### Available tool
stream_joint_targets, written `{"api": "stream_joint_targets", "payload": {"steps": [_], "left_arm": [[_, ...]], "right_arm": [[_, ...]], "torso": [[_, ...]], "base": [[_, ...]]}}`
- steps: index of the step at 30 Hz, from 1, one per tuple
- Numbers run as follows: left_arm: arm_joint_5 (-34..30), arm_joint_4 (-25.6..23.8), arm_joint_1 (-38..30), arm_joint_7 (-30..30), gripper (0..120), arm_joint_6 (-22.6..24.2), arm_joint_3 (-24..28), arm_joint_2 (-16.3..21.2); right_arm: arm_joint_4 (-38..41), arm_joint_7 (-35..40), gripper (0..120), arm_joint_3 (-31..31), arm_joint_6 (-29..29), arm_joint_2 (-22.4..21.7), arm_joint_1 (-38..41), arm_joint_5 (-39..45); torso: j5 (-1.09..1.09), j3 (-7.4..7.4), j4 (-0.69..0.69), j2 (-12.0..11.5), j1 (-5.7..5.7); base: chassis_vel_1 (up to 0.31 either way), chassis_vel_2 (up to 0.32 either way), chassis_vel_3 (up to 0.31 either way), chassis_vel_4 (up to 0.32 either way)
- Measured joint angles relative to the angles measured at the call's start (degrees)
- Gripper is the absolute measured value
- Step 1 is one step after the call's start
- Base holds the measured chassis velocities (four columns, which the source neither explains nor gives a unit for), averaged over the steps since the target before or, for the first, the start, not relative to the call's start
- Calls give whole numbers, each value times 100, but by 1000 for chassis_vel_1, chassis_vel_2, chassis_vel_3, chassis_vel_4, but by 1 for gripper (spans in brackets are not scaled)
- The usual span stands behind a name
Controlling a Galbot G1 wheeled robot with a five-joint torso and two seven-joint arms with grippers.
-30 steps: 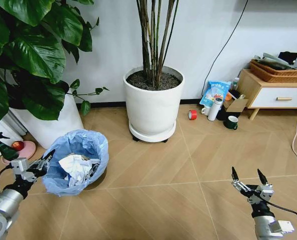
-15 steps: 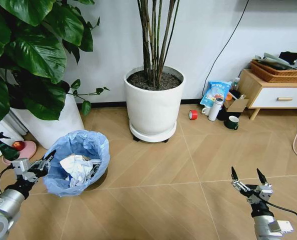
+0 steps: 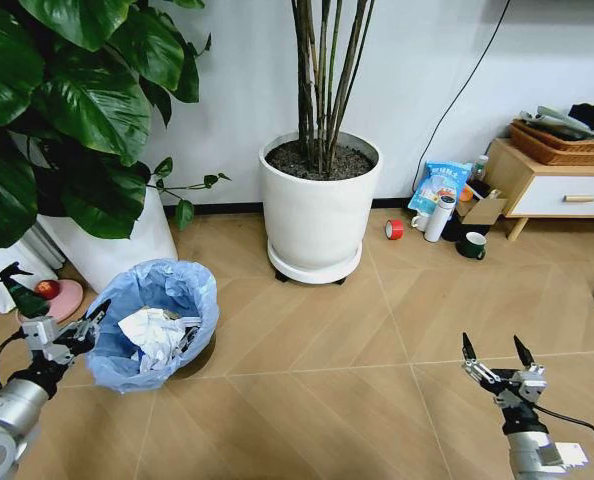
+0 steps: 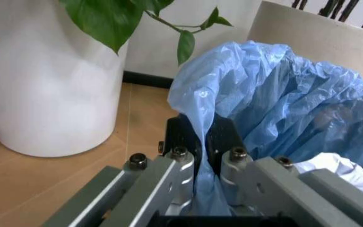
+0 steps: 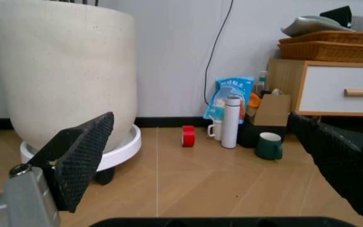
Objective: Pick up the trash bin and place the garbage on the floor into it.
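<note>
The big white round plant pot [image 3: 320,205] on its wheeled saucer stands by the wall, and I place everything from it. Below and to the left of that pot, the small round black trash bin [image 3: 155,325] in its baggy light-blue plastic liner hangs from the left gripper above the tan herringbone wood-look floor [image 3: 317,390], with crumpled white paper garbage [image 3: 149,333] already lying inside. The left gripper [image 3: 70,338] is at the bin's rim on the side away from the pot; in the left wrist view its fingers [image 4: 176,163] are pinched narrow on the rim and a fold of blue liner. The right gripper [image 3: 497,361] hangs low over bare floor, well to the right of the pot, its two black pads spread wide and holding nothing.

From where I stand, the step looks like carrying the bin. To do it well, the pinch should take the hard black rim, not just slippery plastic, and the bin should stay upright so the paper doesn't spill. Any lift should be slow, keeping clear of the pot
</note>
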Motion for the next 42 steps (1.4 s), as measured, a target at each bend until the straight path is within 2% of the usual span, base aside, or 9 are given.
{"api": "stream_joint_targets", "payload": {"steps": [24, 42], "left_arm": [[-72, -42, 13, -10, 0, -1, -19, 2], [-141, -66, 43, -42, 0, 0, -57, 48]], "right_arm": [[130, -45, 100, 36, 12, 39, -115, -38], [178, -94, 100, 48, 53, 11, -154, -50]], "torso": [[0, 0, -1, 0, 0], [3, 0, 0, 0, 0]], "base": [[109, -89, -104, 85], [217, -90, -208, 100]]}}
